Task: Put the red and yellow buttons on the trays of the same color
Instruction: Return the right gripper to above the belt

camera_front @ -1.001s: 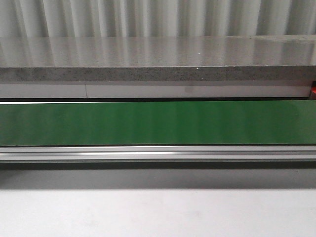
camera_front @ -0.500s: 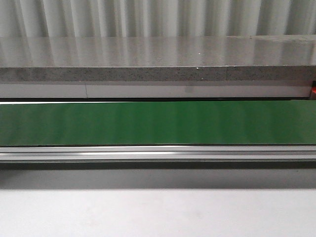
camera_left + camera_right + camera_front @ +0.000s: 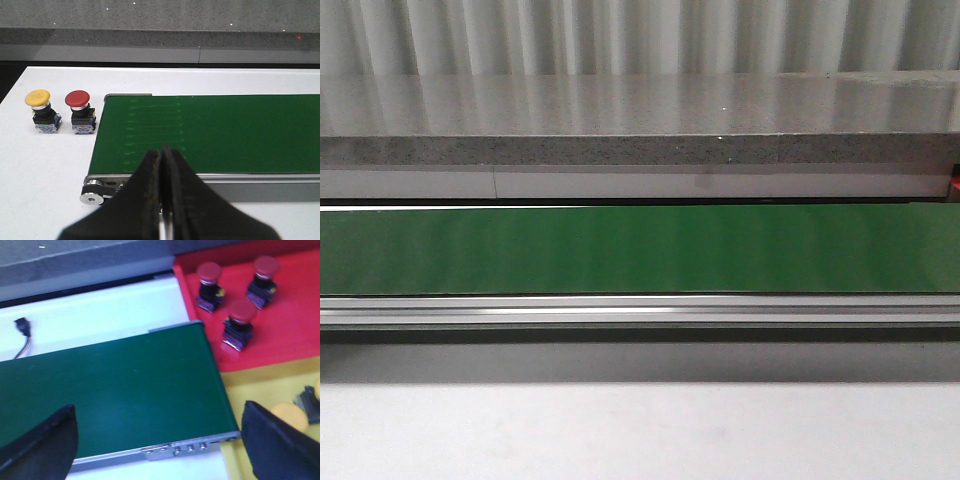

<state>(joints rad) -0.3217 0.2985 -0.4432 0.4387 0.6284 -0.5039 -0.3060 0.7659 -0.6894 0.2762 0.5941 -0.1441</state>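
Note:
In the left wrist view a yellow button (image 3: 40,110) and a red button (image 3: 80,112) stand side by side on the white table, just off the end of the green belt (image 3: 210,132). My left gripper (image 3: 163,152) is shut and empty, over the belt's near rail. In the right wrist view the red tray (image 3: 290,310) holds three red buttons (image 3: 239,324). The yellow tray (image 3: 270,387) holds yellow buttons (image 3: 290,417), partly hidden by a finger. My right gripper (image 3: 159,427) is open and empty over the belt's end (image 3: 120,390). No gripper shows in the front view.
The front view shows the green belt (image 3: 640,248), its metal rail (image 3: 640,310), a grey stone ledge (image 3: 640,150) behind and the white table (image 3: 640,430) in front. A small black connector with wires (image 3: 24,330) lies on the table beyond the belt.

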